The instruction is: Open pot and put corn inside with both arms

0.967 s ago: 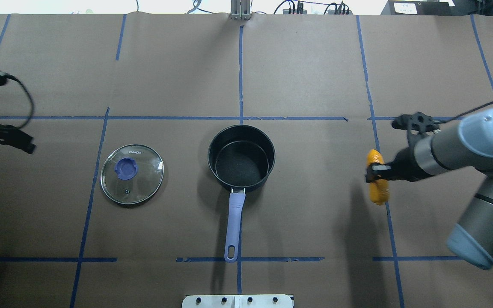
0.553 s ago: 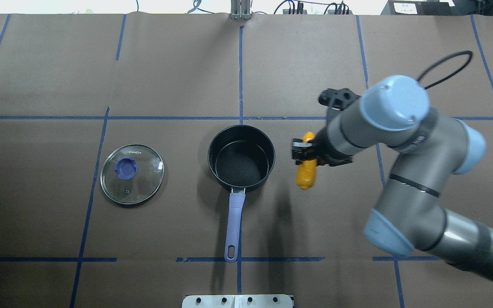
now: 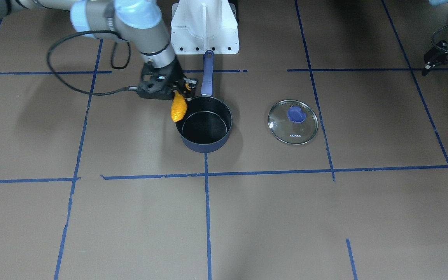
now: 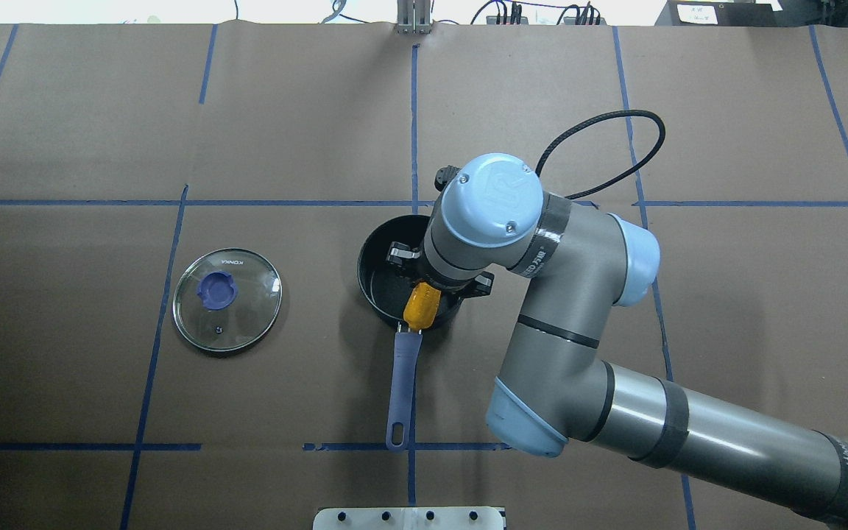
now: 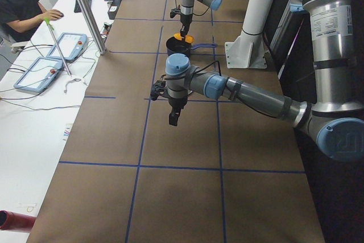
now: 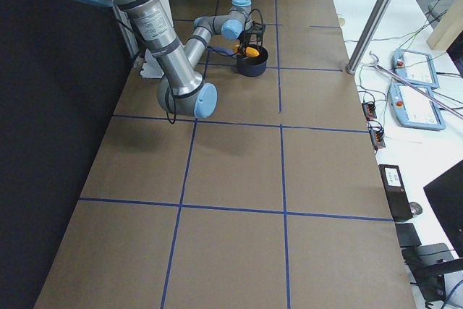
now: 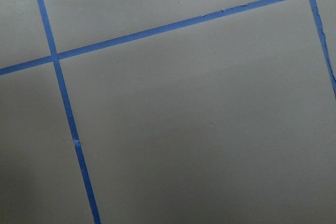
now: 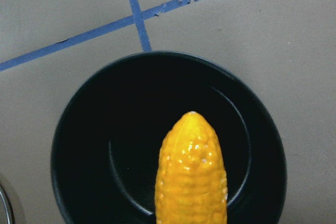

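— Brown paper table (image 3: 130, 217), front view: right gripper (image 3: 180, 94) clamped on corn (image 3: 179, 111), hanging at the rim of pot (image 3: 204, 147). Risk?
— Released off-centre, it could clip the rim and roll out.
— Overhead?
— Its wrist (image 4: 494, 206) hides the grip; corn seems over the handle-side rim.
— Left side view, left gripper (image 5: 173, 119)?
— Small, hanging; cannot tell if parted.

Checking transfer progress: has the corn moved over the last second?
Yes. In the overhead view the corn has travelled left, from well right of the pot, which has stayed put, to over it.
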`<state>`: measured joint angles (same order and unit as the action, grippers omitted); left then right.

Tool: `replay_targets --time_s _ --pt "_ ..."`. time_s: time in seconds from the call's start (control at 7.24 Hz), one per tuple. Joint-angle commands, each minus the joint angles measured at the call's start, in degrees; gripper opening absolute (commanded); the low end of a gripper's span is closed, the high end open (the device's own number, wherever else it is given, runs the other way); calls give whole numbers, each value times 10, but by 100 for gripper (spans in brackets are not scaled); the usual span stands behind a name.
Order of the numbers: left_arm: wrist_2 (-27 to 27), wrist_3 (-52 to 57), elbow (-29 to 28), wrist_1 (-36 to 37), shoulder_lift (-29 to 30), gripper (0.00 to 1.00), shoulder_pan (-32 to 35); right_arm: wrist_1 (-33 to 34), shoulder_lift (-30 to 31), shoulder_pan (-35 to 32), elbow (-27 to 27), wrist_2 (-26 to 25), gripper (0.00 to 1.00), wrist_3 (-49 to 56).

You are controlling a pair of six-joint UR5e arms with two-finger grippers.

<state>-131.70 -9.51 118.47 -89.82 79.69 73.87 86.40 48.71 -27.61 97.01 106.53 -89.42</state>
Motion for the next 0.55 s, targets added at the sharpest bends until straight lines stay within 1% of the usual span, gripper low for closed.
replay_targets --time_s 0.0,0.14,0.28,0.41 --pt "0 0 0 0 -1 100 3 -8 -12 3 -24 -6 1 -3" --pt "0 0 0 0 -1 100 4 -9 -14 3 -30 -8 2 -3" --pt "0 -2 0 0 -1 100 4 -14 -14 3 -30 -8 56 -3" --pt "0 -2 -1 0 -1 100 4 -16 -14 -1 -28 -7 100 -1"
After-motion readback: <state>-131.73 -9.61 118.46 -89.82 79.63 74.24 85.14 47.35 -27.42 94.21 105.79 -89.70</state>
